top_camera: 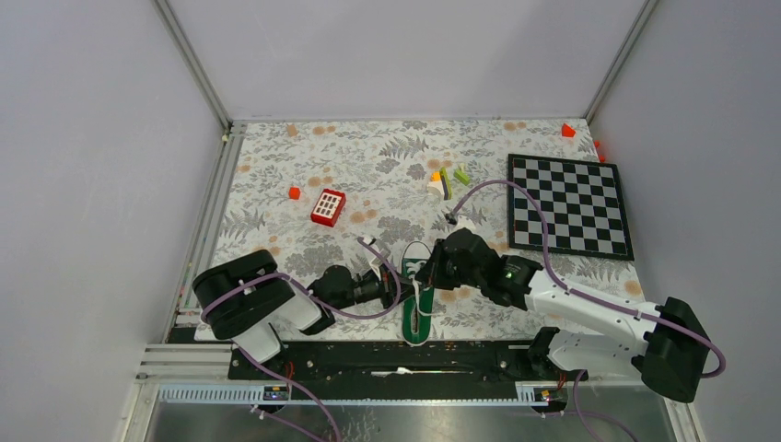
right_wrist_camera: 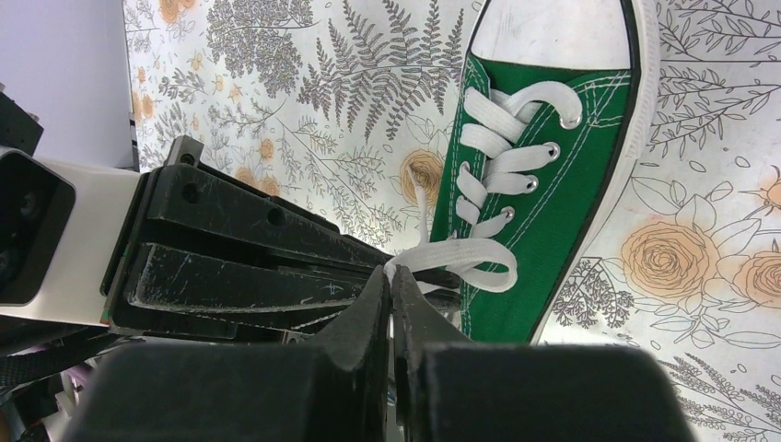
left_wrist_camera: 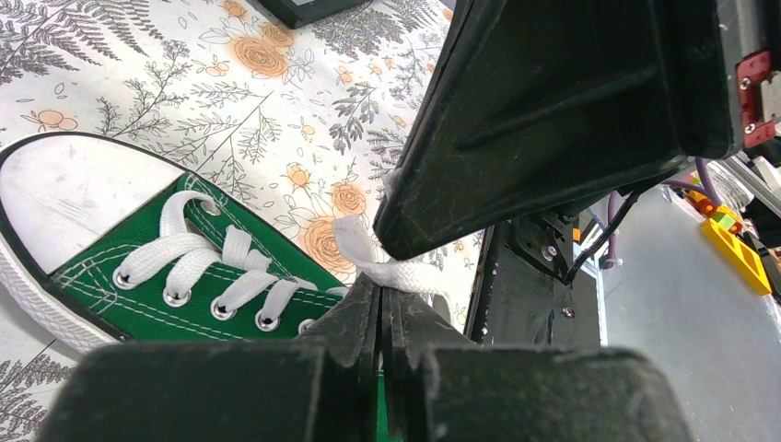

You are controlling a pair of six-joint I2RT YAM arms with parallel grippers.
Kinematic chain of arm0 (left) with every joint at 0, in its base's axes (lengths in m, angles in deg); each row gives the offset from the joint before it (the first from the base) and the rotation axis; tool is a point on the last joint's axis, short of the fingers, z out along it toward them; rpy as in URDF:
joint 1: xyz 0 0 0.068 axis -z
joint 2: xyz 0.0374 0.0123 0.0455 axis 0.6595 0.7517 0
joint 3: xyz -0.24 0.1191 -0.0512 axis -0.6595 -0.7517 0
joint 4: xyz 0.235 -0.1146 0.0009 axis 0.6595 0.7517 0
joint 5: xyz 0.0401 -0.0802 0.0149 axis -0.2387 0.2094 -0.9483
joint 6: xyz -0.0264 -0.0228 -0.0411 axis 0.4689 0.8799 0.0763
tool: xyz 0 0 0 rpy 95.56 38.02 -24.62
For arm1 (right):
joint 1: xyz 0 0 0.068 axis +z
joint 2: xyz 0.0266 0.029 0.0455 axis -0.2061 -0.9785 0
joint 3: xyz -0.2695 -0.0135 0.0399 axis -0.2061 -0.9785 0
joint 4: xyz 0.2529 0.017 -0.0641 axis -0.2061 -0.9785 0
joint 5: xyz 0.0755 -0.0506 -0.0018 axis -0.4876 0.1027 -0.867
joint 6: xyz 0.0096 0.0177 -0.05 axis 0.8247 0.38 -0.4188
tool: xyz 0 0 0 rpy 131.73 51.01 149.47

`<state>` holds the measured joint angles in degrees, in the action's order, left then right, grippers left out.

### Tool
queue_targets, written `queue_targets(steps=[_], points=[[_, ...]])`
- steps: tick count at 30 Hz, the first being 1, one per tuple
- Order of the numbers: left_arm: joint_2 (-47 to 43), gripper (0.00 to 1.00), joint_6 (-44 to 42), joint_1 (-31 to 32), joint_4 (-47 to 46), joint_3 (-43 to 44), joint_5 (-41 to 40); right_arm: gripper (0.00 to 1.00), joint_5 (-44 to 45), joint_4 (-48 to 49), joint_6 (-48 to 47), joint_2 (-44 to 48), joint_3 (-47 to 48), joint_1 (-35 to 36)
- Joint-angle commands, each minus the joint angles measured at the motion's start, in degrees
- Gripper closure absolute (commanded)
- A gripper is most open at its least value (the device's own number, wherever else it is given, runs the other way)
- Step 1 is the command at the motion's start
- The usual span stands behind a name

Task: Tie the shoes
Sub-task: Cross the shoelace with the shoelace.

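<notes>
One shoe lies on the counter between both arms, long axis running toe-away from the bases. Just beside it, the left pincer is clenched on a lace. The right pincer is clenched too, seemingly on the same lace, tips nearly touching.

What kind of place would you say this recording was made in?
Probably a robotics lab test cell: plain grey enclosure walls, a floral-patterned tabletop, and props like a black-and-white chessboard and small green canvas sneaker.
</notes>
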<state>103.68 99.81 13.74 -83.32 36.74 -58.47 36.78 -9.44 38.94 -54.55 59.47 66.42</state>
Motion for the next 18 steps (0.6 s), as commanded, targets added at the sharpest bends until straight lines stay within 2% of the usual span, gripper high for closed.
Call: queue_targets(steps=[1, 2, 3, 5, 6, 7, 11, 13, 18], points=[[0.4, 1.0, -0.1, 0.2, -4.4, 0.2, 2.0, 1.0, 0.3, 1.1, -0.6, 2.9, 2.3, -0.3], [0.2, 1.0, -0.2, 0.2, -4.4, 0.0, 2.0, 1.0, 1.0, 0.7, -0.6, 3.4, 2.2, -0.3], [-0.1, 1.0, -0.4, 0.2, -4.4, -0.2, 2.0, 0.94, 1.8, 0.2, -0.6, 4.2, 2.0, -0.2], [-0.6, 1.0, -0.8, 0.2, -4.4, -0.5, 2.1, 0.54, 3.5, -1.2, -0.6, 5.4, 1.8, -0.3], [-0.8, 1.0, -1.1, 0.2, -4.4, -0.6, 2.2, 0.44, 4.0, -1.7, -0.8, 6.1, 1.8, -0.5], [-1.1, 1.0, -1.5, 0.2, -4.5, -0.8, 2.3, 0.39, 4.3, -2.2, -1.1, 6.8, 1.7, -0.5], [-1.8, 1.0, -2.3, 0.2, -4.5, -1.4, 2.4, 0.35, 5.1, -4.6, -2.1, 9.6, 1.4, -1.6], [-1.8, 1.0, -2.4, 0.2, -4.5, -1.4, 2.3, 0.4, 4.1, -4.9, -3.0, 10.2, 0.9, -1.6], [-1.7, 1.0, -2.1, 0.2, -4.5, -0.8, 2.1, 0.49, -7.3, -1.2, -7.2, 9.6, -1.7, -1.1]])
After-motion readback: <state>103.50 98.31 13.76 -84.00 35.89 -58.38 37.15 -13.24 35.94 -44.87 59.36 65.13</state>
